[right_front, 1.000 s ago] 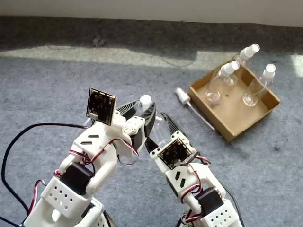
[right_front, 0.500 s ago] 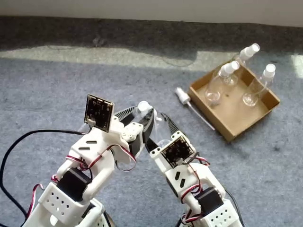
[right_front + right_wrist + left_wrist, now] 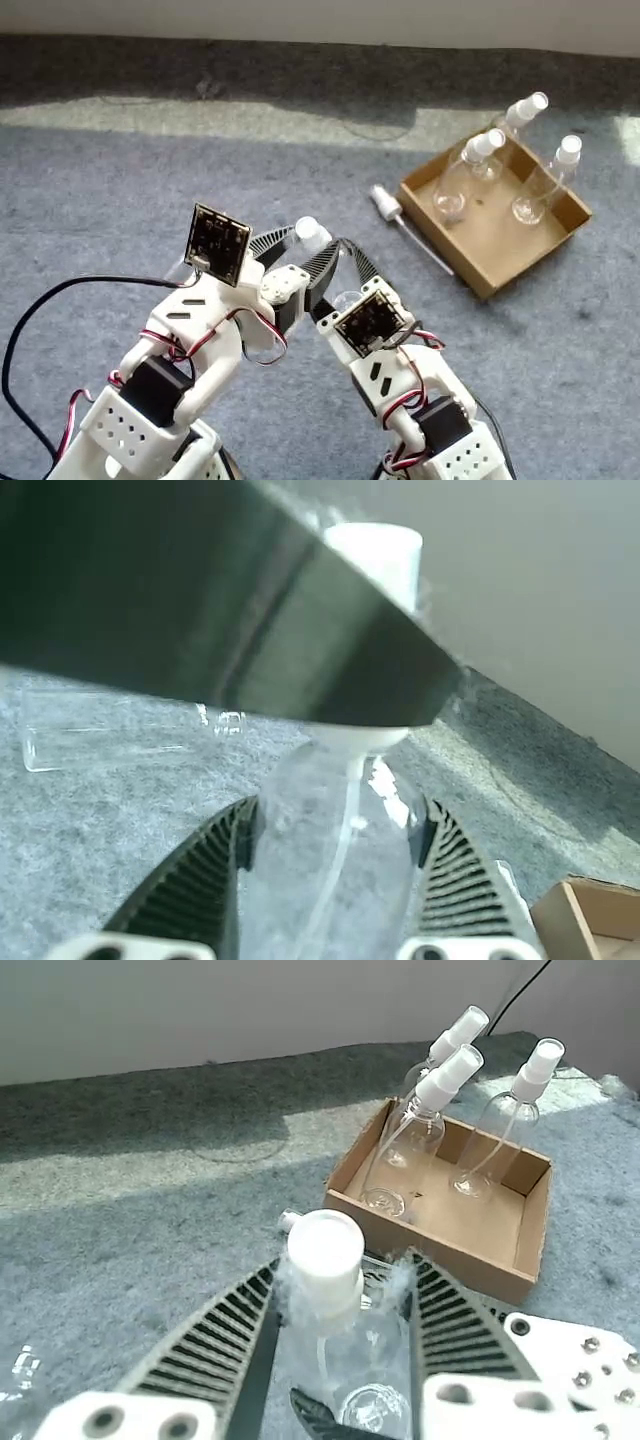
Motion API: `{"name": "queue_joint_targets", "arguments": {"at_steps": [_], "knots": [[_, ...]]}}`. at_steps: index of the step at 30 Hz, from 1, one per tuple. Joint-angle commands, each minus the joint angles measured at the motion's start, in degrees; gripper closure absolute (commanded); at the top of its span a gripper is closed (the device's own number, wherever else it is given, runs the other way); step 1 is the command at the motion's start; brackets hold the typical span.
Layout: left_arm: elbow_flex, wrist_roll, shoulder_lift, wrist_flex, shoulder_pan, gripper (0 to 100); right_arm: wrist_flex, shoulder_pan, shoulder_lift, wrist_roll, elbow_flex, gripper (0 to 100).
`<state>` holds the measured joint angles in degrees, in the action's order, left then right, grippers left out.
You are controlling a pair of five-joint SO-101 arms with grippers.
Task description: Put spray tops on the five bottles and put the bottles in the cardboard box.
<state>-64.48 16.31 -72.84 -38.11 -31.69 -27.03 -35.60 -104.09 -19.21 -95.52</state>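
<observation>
Bottle (image 3: 345, 298) sits between your two arms, well apart from the cardboard box (image 3: 540, 252).

High view: the left gripper (image 3: 300, 248) is opening its jaws around the bottle's spray top (image 3: 308, 230). The right gripper (image 3: 340, 280) has its jaws on the clear body lower down. A loose spray top (image 3: 384, 204) lies on the grey table (image 3: 120, 170) just beside the box. Three capped bottles (image 3: 470, 165) lean inside the box.

Left wrist view: you see the white spray top (image 3: 325, 1252) seated on the neck, a ribbed jaw on each side. The box (image 3: 450, 1250) lies beyond.

Right wrist view: your jaws press both sides of the bottle (image 3: 330, 860). A dark jaw of the left gripper crosses above them. A bare bottle (image 3: 110, 730) lies on its side on the table.
</observation>
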Motion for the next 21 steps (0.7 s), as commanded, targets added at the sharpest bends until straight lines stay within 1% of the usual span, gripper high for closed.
{"name": "queue_joint_targets", "arguments": {"at_steps": [1,8,13,17,21], "knots": [[0.7,-0.8,-0.6,-0.3,-1.5,82,1.0,-0.4,-1.3,-1.0,-6.5,91.8],[0.4,-0.8,-0.6,-0.3,4.2,78,0.7,-0.4,-1.3,-1.0,-6.5,91.8],[0.8,-0.8,-1.7,-0.3,4.4,75,0.7,-0.4,-1.3,-1.0,-6.5,91.8],[0.5,-1.1,-7.2,-0.5,4.4,72,0.7,-0.4,-1.3,-1.0,-6.5,91.8],[0.3,-1.1,-13.2,-6.8,4.4,72,0.7,-0.4,-1.3,-1.0,-6.5,91.8]]}}
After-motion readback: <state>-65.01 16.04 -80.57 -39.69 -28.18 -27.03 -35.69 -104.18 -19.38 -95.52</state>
